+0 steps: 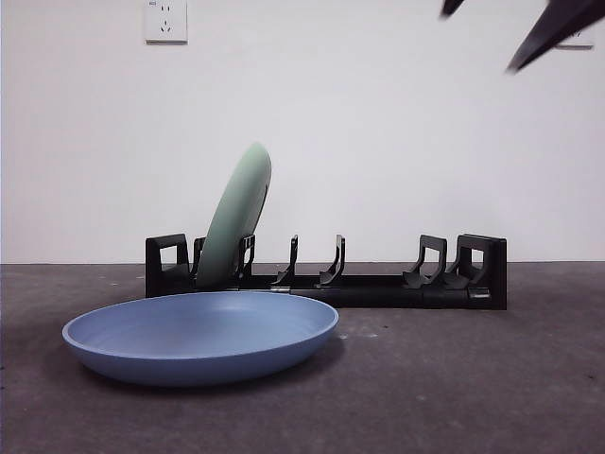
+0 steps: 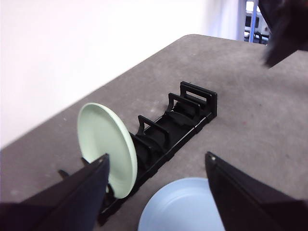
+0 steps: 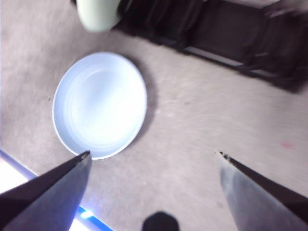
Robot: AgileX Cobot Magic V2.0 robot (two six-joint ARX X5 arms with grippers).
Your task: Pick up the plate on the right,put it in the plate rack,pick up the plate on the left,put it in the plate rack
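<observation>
A pale green plate (image 1: 236, 213) stands tilted on edge in the left end of the black plate rack (image 1: 378, 284). A blue plate (image 1: 200, 336) lies flat on the table in front of the rack's left half. My left gripper (image 2: 157, 156) hangs open, high above the rack (image 2: 183, 120), the green plate (image 2: 108, 144) and the blue plate (image 2: 183, 207), and holds nothing. My right gripper (image 3: 154, 153) is open and empty over bare table beside the blue plate (image 3: 100, 103). In the front view it shows as dark tips (image 1: 478, 42) at the top right.
The dark grey table (image 1: 473, 378) runs to a white wall with a socket (image 1: 165, 21). Several rack slots to the right of the green plate hold nothing. The table's far edge (image 2: 144, 53) lies well behind the rack.
</observation>
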